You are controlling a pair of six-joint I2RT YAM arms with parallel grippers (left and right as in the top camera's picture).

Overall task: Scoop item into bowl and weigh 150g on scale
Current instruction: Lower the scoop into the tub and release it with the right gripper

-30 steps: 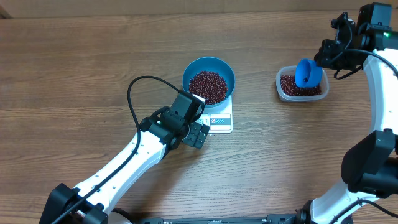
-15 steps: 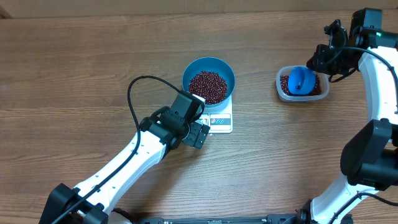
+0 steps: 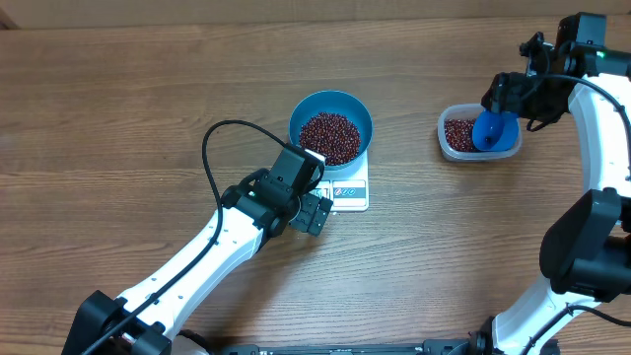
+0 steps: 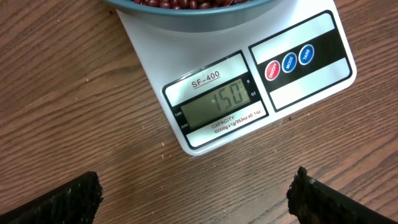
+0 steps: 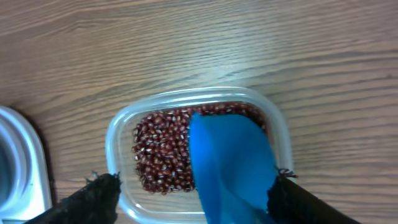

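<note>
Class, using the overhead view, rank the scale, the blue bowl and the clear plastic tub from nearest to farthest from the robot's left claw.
1. Scale: right beside the left claw, with its display edge toward the claw.
2. Blue bowl: sitting on the scale, just beyond the display.
3. Clear tub: far off to the right.

the table (image 3: 118, 108) is matt, grained wood. the scale (image 4: 186, 53) is smooth, faintly glossy white plastic. the tub (image 5: 193, 94) is clear plastic, the scoop (image 5: 230, 158) smooth blue plastic.
</note>
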